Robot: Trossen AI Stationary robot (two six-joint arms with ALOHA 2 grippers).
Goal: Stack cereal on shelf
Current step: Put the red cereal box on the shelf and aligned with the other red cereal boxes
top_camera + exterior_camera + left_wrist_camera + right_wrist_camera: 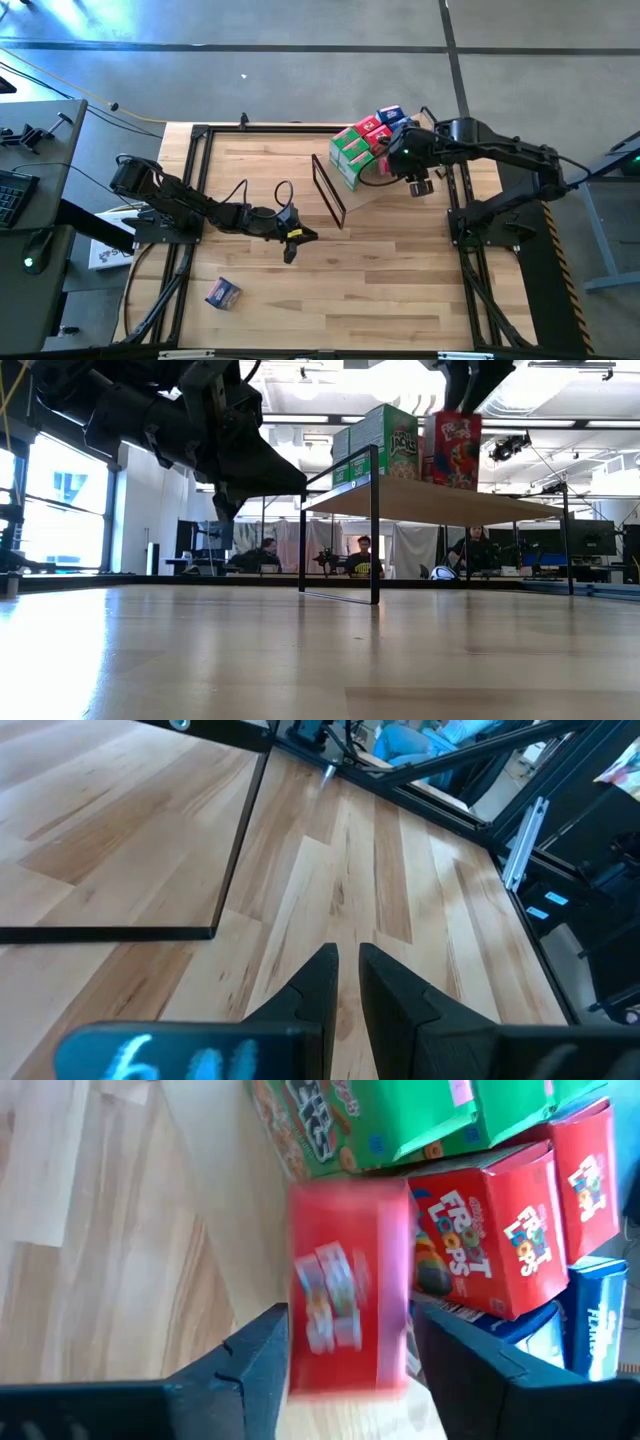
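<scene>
Currently the right gripper (345, 1355) over the tilted light wooden shelf (372, 187) stands part-open around a small red cardboard cereal box (348, 1285); withdraw straight, avoiding neighbouring boxes. Left gripper (345, 982), nearly closed, waits mid-table.

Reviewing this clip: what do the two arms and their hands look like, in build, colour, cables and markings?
Both arms are dark, nearly black, built of chunky jointed segments on black frame mounts. The left hand ends in two tapered, wedge-shaped black fingers; black cable loops sit by its wrist. The right hand has broader flat dark fingers. No markings are legible on the arms.
</scene>
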